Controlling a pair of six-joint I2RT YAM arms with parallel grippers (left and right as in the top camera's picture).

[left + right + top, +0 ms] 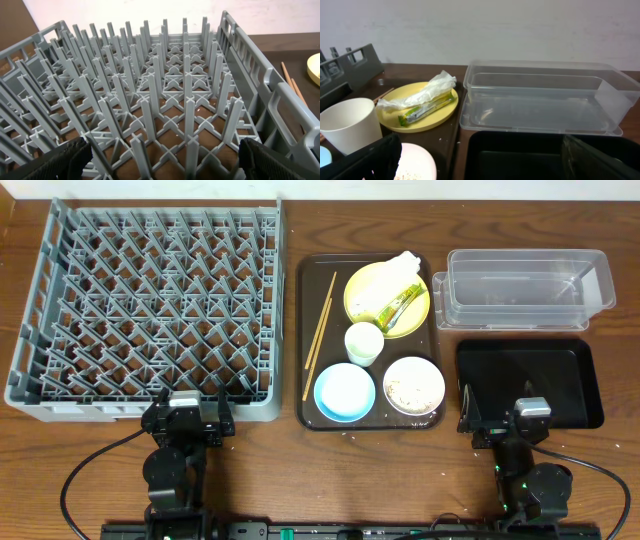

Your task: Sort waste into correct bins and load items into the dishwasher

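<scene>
The grey dishwasher rack [272, 320] fills the left side and holds nothing. On the brown tray, a yellow plate [362, 290] carries the white napkin [398, 272] and the green-yellow wrapper [400, 305]. Below it stand the white cup [363, 342], the blue bowl [344, 391] and the white bowl [413, 385] with beige crumbs. Chopsticks [320, 330] lie along the tray's left side. The clear tub [525, 285] and the black tray [530, 380] sit at the right. My left gripper [162, 160] is open at the rack's near edge. My right gripper [485, 160] is open over the black tray's [520, 150] near left corner.
The dark brown serving tray [305, 340] lies between the rack and the bins. Both arm bases and their cables sit along the table's front edge. In the right wrist view the cup [347, 122] stands close on the left.
</scene>
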